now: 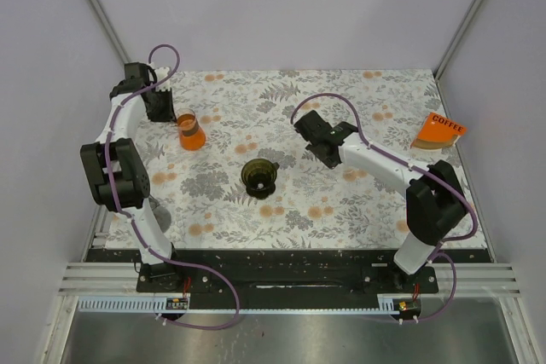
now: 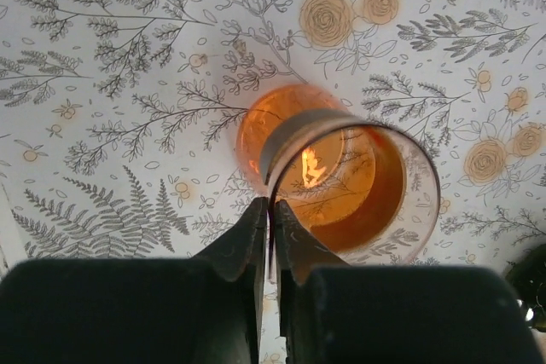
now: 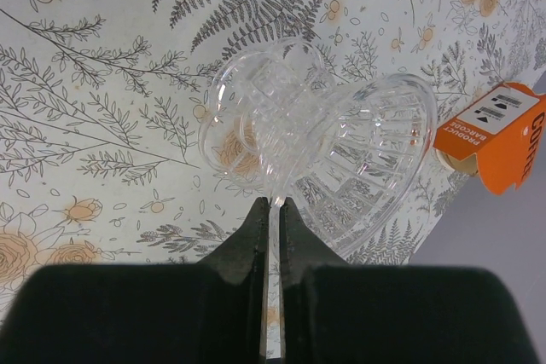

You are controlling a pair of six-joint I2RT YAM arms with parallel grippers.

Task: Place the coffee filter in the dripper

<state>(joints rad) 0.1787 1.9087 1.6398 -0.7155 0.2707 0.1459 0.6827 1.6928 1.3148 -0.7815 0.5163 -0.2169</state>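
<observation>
Right wrist view: clear glass dripper (image 3: 358,151) lies tilted at frame centre, a thin edge pinched in the closed right gripper (image 3: 273,205), with an orange COFFEE pack (image 3: 490,130) at the right edge. Left gripper (image 2: 271,206) clamps the rim of the orange cup (image 2: 341,176); whether it holds the filter cannot be told.

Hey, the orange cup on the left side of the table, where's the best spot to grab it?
The rim. The orange cup stands mouth up with a thin wall, so it is probably best to come from above and pinch that wall, one finger inside, one outside. The left gripper is closed on the rim just so.
</observation>
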